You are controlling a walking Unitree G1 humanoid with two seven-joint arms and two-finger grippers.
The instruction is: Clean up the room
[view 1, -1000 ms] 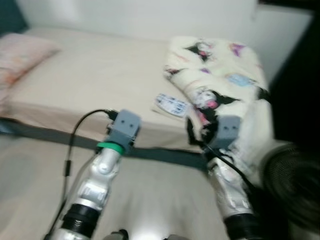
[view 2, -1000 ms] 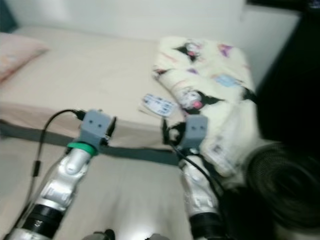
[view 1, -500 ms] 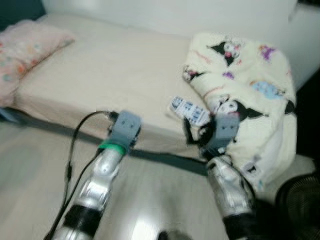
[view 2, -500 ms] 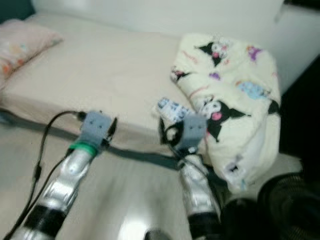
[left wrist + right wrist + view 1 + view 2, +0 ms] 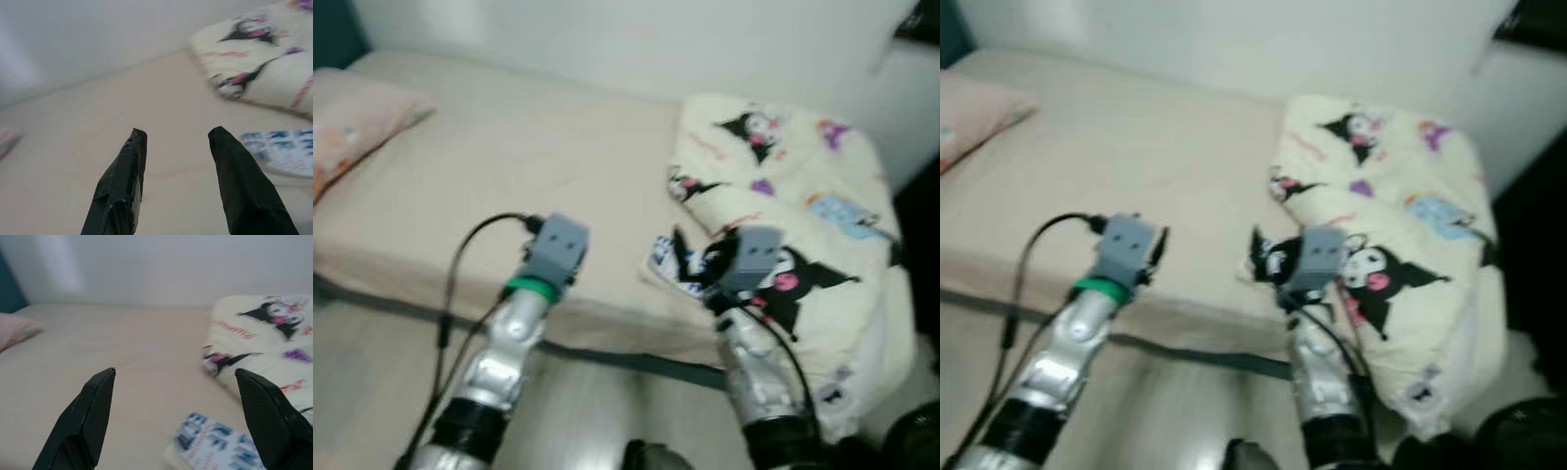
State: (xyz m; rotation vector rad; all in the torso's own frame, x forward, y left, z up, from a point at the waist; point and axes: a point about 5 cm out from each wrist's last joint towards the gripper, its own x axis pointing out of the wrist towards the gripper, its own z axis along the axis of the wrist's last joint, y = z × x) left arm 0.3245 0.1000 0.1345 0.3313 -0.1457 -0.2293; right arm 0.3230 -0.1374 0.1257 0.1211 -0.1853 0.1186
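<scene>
Bed [image 5: 509,166], cartoon blanket [image 5: 783,186] — blue-printed packet [image 5: 215,443] beside it, pink pillow [image 5: 357,117]

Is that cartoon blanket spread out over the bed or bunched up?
Bunched up. The blanket lies in a thick, rumpled heap at one end of the bed, one edge spilling over the side; the sheet elsewhere is bare.

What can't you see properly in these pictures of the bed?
- Blue and white packet: blurred in the right wrist view, so its print can't be read; in the left eye view the right gripper covers part of it.
- Pink pillow: cut off by the left eye view's edge.
- Cartoon blanket: the drawings are smeared.
- Dark shape on the floor: cut off, can't tell what it is.
</scene>
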